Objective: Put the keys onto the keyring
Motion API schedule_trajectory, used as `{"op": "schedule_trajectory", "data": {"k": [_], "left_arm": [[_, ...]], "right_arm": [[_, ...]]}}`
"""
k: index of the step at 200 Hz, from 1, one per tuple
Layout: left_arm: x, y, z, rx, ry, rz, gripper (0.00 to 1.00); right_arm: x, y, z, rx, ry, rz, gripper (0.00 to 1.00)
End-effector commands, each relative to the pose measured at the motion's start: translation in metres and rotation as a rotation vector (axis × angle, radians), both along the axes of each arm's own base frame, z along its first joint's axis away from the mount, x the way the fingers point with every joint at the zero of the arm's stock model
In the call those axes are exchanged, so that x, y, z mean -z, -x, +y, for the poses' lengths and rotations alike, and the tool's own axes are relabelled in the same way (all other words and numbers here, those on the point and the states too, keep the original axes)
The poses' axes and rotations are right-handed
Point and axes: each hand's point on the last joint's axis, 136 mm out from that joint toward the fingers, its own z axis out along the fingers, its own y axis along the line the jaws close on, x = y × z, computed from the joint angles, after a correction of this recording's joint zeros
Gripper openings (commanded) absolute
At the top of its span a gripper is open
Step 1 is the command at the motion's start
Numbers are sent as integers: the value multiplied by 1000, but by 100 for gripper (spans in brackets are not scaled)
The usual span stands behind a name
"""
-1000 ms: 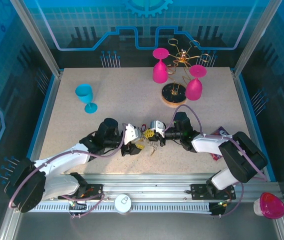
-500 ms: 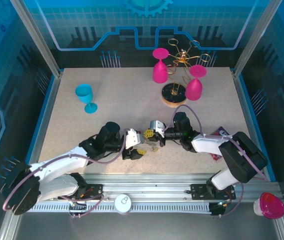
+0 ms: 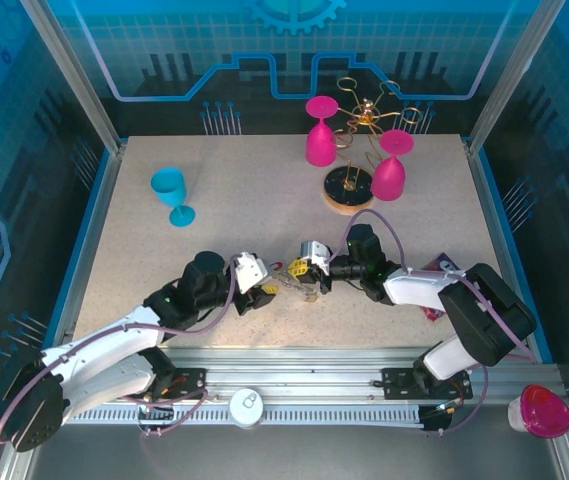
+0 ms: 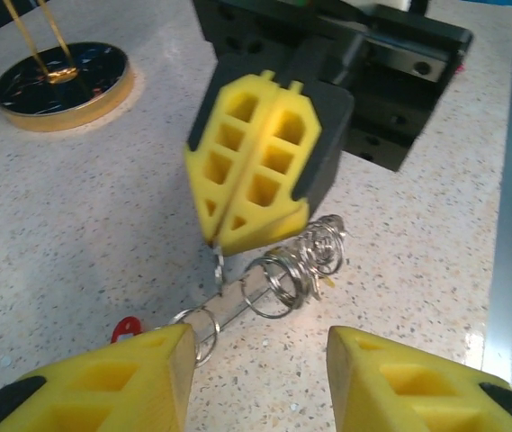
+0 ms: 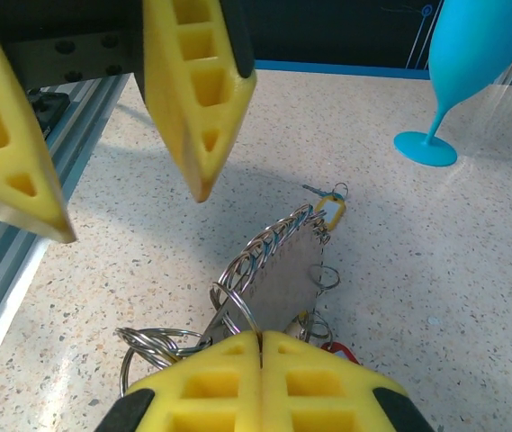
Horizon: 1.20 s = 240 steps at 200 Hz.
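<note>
Speckled beige table fills a blue-walled cell, with an aluminium rail along its near edge. Just beyond that rail the left claw stands spread, nothing between its jaws, aimed at the bundle ahead of it. I judge it is lined up to take a key or a ring and touches neither yet.

Facing it tip to tip, the right claw is pressed together, pinching the keyring and holding it above the table. This seems meant to steady the keyring and present it to the other arm. Small split rings hang fanned along its flat metal strip. A yellow-headed key sits at the far end of the fan, and a red key head lies on the table under the bundle. Whether either is threaded on, I cannot tell.

Farther off, well apart from the work, stand a blue goblet, a gold wire stand, and two pink goblets, foot upward, beside it.
</note>
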Motion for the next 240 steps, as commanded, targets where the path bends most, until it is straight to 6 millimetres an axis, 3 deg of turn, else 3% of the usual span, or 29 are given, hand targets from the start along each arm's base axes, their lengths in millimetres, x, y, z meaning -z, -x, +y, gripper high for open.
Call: {"op": "schedule_trajectory", "data": {"k": [1,50,240], "left_arm": [[-5,-11,-1,-57,57,16,43],[2,-13,-14,-12,55,56,43],[1,-30,-22,-24,35,6,17]], "right_arm": [[-17,1,7,-24,-24,-42,0],[-17,2,8,-29,-25,-39,0],[-19,9,11,-63,-32,-23,0]]}}
